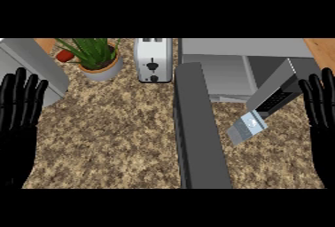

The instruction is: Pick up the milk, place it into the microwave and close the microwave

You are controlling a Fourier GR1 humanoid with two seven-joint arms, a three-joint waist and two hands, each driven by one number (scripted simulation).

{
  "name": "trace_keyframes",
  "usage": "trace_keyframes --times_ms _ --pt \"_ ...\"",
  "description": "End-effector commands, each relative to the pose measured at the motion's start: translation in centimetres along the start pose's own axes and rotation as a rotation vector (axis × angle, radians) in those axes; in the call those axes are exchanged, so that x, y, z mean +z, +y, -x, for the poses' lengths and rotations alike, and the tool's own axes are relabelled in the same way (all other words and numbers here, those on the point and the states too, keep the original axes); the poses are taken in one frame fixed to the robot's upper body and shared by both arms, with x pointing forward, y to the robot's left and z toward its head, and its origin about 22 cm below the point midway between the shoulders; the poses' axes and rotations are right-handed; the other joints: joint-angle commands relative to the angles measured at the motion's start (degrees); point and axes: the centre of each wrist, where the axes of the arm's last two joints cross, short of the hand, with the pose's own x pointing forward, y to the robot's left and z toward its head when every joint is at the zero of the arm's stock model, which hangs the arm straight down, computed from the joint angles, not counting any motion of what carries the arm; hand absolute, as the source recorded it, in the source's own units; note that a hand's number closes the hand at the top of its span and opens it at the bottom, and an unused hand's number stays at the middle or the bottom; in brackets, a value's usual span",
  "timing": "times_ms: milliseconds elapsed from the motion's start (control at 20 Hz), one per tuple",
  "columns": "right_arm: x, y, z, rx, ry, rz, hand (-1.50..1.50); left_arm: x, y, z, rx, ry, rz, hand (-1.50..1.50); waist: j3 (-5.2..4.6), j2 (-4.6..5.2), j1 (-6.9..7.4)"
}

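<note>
While both robot hands, left (20,111) and right (321,111), are held open at edges, milk (248,127) stands upright on counter (111,142) beside open microwave (222,73); right-hand approach advised, door (200,133) avoided.

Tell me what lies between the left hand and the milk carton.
In the head view, bare speckled counter, then the microwave's open door standing edge-on, lie between the left hand and the milk carton.
</note>
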Motion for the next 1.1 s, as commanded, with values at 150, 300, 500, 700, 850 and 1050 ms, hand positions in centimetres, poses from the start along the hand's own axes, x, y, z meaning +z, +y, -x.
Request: trace_keyframes --times_ms 150,300,500,700,850,1050 --pt "-2.1 -2.8 -3.2 0.023 -0.006 -0.102 -1.50 -0.4 0.7 -0.4 -0.014 -0.004 0.012 -1.50 1.34 1.55 -1.00" --pt "-2.3 -0.1 -0.3 -0.134 0.015 -0.225 -1.50 1.5 -1.3 -0.2 0.236 0.070 0.008 -1.50 1.33 1.61 0.29" --pt "-1.4 -4.1 -1.2 -0.135 0.051 -0.229 -1.50 4.1 -0.1 0.1 0.254 0.076 -0.004 -1.50 1.34 1.47 -0.73" --pt "-0.8 -1.1 -0.6 -0.103 0.061 -0.194 -1.50 6.6 2.1 -1.2 0.234 0.085 -0.006 -1.50 1.33 1.51 -0.55" --pt "-0.5 -3.3 0.9 -0.084 0.091 -0.163 -1.50 8.5 1.6 -2.0 0.225 0.072 -0.008 -1.50 1.34 1.51 -0.49" --pt "1.4 -4.2 1.7 -0.055 0.122 -0.159 -1.50 8.1 4.1 -3.3 0.250 0.074 0.004 -1.50 1.35 1.52 -0.75"
